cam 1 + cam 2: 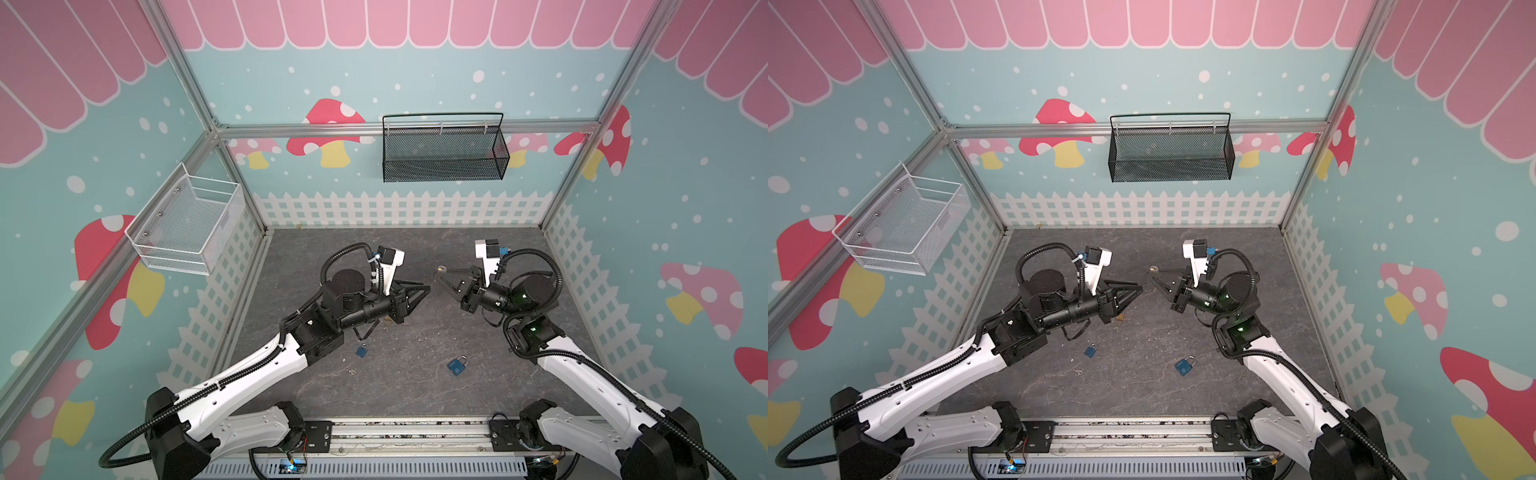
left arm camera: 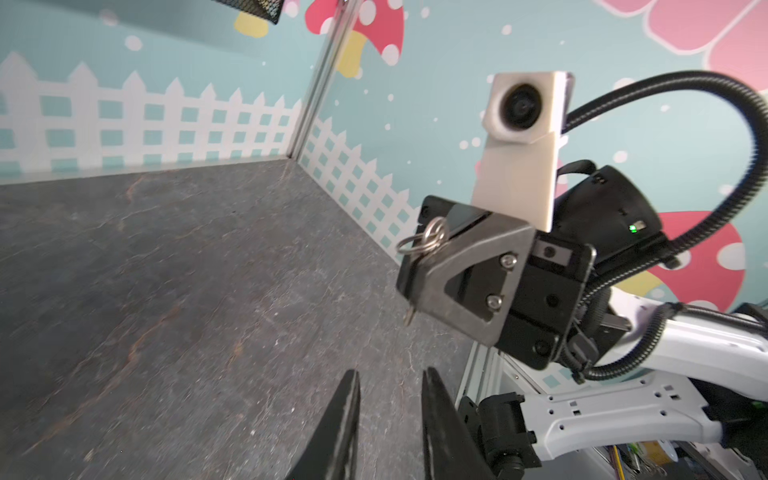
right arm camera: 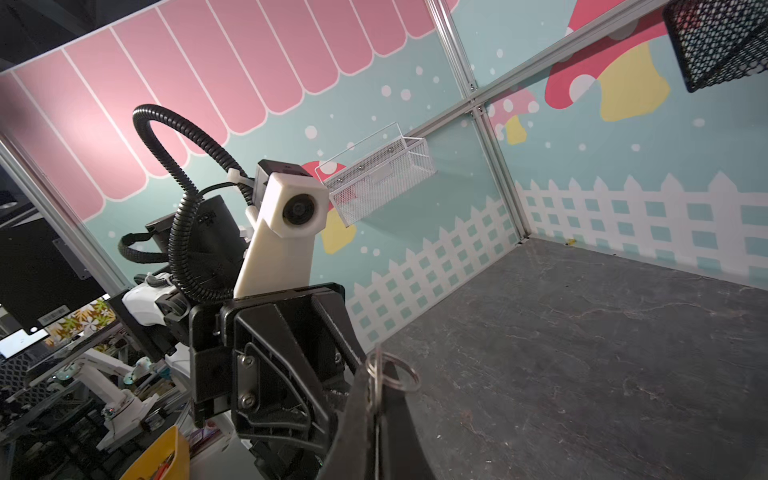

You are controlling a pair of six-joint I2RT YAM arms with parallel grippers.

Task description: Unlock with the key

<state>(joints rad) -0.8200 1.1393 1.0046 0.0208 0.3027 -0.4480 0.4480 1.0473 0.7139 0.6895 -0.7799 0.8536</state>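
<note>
Walls printed with mushrooms and a white fence are set around a dark grey table (image 1: 399, 257). A white wire basket (image 1: 166, 232) is fixed to the left wall and a black mesh basket (image 1: 442, 170) to the back wall. Both baskets look empty.

The left padlock (image 1: 361, 351), blue, is laid on the table near the left arm's wrist joint, close to a hanging cable loop. Whether its shackle is latched cannot be told, and its keyhole is too small to be made out.

The left hand (image 1: 427, 287) is positioned above the middle of the table and pointed towards the right hand. In the left wrist view its fingers (image 2: 345, 419) are cut off by the picture edge. A narrow gap is seen between them and nothing is gripped.

The right padlock (image 1: 457, 366), also blue, is laid on the table slightly nearer the front rail, well apart from both hands. Its shackle is seen; its keyhole is not.

The right hand (image 1: 436, 277) is closed on the key (image 2: 409, 317), clear of the table, and faces the left hand with a small gap between the tips. Most of the key is hidden between the fingers: only a short tip below them and the key ring (image 2: 424, 242) above them are shown. In both top views the key is reduced to a pale speck at the fingertips.
</note>
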